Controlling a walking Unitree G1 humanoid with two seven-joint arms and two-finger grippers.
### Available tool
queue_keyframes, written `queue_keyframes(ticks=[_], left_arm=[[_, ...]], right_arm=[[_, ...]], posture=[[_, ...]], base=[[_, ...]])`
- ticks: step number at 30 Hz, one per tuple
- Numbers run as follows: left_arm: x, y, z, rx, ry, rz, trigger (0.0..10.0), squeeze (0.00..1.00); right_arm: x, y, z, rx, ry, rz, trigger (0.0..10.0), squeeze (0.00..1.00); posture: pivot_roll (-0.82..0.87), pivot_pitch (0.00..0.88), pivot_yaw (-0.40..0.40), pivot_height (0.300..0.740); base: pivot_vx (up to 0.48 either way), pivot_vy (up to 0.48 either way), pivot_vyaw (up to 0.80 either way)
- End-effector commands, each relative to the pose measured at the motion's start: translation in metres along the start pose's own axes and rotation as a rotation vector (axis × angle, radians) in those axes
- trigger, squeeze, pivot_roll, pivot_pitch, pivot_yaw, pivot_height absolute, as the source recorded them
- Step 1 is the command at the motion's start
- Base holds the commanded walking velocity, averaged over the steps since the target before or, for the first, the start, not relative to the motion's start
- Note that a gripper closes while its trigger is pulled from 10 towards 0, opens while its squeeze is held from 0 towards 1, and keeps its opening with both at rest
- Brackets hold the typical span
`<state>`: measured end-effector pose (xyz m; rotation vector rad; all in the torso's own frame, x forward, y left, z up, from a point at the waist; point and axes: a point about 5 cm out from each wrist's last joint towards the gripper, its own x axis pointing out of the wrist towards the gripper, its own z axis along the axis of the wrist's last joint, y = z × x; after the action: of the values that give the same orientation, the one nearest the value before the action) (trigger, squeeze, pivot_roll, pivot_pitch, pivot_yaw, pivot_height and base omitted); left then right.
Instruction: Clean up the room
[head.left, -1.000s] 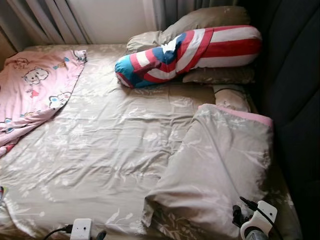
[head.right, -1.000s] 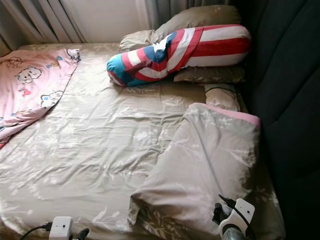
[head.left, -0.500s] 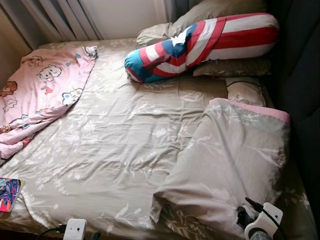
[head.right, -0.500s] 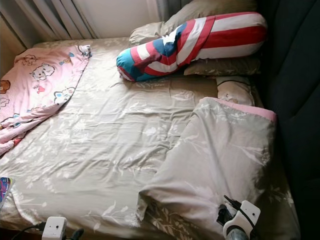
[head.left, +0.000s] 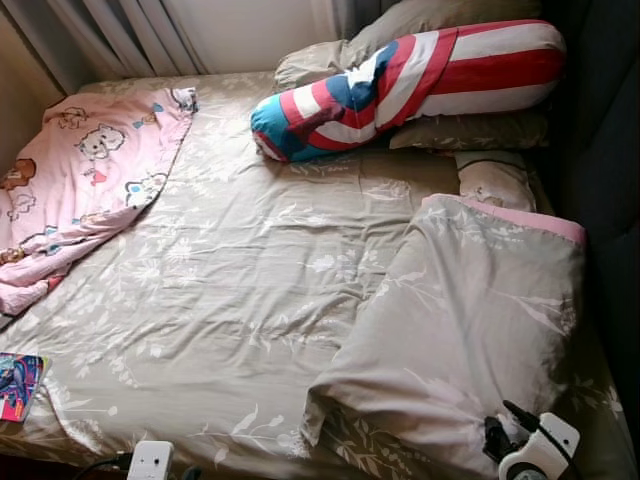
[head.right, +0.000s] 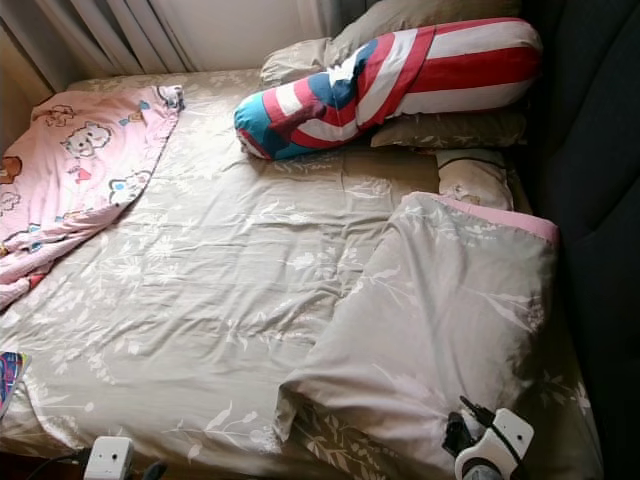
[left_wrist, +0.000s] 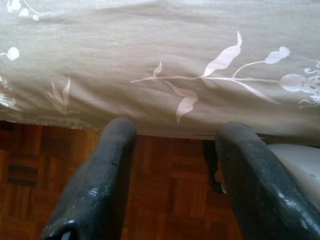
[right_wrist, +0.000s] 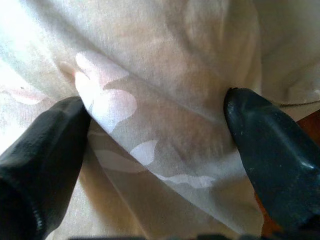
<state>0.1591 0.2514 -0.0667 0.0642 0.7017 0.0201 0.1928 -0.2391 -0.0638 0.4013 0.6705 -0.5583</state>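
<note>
My right pincer (right_wrist: 155, 165) stands wide open at the near edge of the folded-back duvet (head.left: 470, 320) on the bed (head.left: 220, 290), cloth bulging between its fingers but not yet pinched. To do this well I judge I should close on a thick fold (not one thin layer) before pulling it flat. My left pincer (left_wrist: 172, 165) hangs open and empty by the bedside over the wooden floor (left_wrist: 165, 200). I count one striped bolster (head.left: 400, 85), one pink cartoon blanket (head.left: 90, 190) and two beige pillows (head.left: 470, 130).
</note>
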Motion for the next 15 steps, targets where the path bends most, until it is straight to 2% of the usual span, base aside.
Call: queue_keyframes(ticks=[1,4,7,9,15], left_arm=[[-0.004,0.001,-0.011,0.003,0.053,0.005,10.0,0.00],[-0.003,0.000,-0.010,-0.001,0.053,0.004,10.0,0.00],[-0.003,0.000,-0.010,0.000,0.054,0.004,10.0,0.00],[-0.004,0.004,-0.012,0.000,0.067,0.013,10.0,0.00],[-0.007,0.009,-0.015,0.006,0.080,0.021,10.0,0.00]], right_arm=[[-0.006,-0.007,-0.024,0.001,0.109,-0.018,10.0,0.00],[-0.011,-0.008,-0.040,-0.012,0.206,-0.025,10.0,0.00],[-0.011,-0.009,-0.043,-0.013,0.222,-0.033,10.0,0.00],[-0.014,-0.004,-0.053,-0.021,0.284,-0.010,10.0,0.00],[-0.018,0.003,-0.064,-0.041,0.368,0.021,10.0,0.00]], posture=[[0.01,0.189,0.116,0.740],[0.01,0.188,0.118,0.740],[0.01,0.188,0.118,0.740],[0.02,0.192,0.123,0.740],[0.04,0.202,0.135,0.740]], base=[[0.000,0.000,0.00],[0.000,0.000,0.00],[0.000,0.000,0.00],[0.000,0.000,0.00],[0.000,0.000,0.00]])
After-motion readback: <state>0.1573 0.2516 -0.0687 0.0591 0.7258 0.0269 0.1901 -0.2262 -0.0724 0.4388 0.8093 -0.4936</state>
